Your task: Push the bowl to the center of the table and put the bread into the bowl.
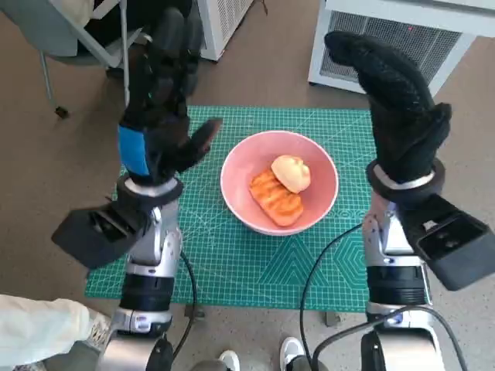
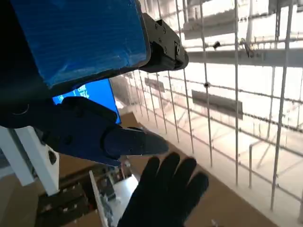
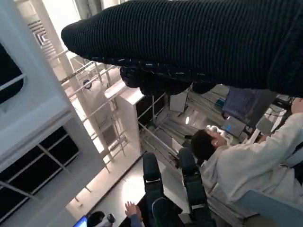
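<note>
Raised hands point(image 1: 158, 93) point(image 1: 394, 100) flanking, above, bread point(image 1: 278, 189) in bowl point(image 1: 236, 182)

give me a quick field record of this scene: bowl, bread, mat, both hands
bowl: pink bowl, upright, near the middle of the mat
bread: two pieces of bread inside the bowl, a pale roundish one against a ridged orange one
mat: green cutting mat under the bowl
left hand: left hand raised to the left of the bowl, holding nothing, fingers spread
right hand: right hand raised to the right of the bowl, holding nothing
task state: bread already in the bowl
</note>
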`<state>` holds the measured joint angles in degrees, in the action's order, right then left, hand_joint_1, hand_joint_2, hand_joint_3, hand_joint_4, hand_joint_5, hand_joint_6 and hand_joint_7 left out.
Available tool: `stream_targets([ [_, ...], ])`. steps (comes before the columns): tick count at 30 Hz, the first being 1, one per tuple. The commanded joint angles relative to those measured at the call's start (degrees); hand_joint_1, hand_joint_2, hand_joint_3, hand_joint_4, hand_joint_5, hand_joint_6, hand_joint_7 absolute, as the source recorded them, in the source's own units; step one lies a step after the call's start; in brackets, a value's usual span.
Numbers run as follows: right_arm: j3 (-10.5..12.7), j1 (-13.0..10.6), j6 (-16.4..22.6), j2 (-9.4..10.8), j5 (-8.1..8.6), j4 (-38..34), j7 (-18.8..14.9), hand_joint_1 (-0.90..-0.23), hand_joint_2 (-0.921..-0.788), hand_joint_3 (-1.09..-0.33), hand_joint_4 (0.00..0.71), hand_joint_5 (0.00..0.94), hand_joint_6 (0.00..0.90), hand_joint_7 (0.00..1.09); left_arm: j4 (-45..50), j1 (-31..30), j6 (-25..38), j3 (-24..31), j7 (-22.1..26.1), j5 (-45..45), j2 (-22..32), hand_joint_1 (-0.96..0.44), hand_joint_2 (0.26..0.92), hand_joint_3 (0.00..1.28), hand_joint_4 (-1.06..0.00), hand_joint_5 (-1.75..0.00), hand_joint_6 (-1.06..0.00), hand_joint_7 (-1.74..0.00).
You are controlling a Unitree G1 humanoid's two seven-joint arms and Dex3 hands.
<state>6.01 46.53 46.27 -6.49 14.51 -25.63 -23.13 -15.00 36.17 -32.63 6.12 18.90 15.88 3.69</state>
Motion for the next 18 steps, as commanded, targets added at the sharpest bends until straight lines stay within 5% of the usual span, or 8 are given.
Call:
stream_targets([
  [1, -0.37, 0.07, -0.24, 0.01, -1.09, 0.04, 0.50, -0.548, -0.921, -0.770, 0.140, 0.233, -0.001, 0.61, 2.57, -1.32, 2.30, 0.17, 0.83, 0.41, 1.84, -0.53, 0.921, 0.21, -0.26, 0.00, -0.43, -0.08],
  [18, -1.20, -0.54, -0.88, 0.05, -3.79, 1.63, 2.54, -0.553, -0.921, -0.772, 0.179, 0.160, -0.001, 0.63, 5.48, -2.97, 2.08, -0.19, 0.01, -1.67, 1.97, -0.51, 0.921, 0.20, -0.25, 0.00, -0.43, -0.06],
])
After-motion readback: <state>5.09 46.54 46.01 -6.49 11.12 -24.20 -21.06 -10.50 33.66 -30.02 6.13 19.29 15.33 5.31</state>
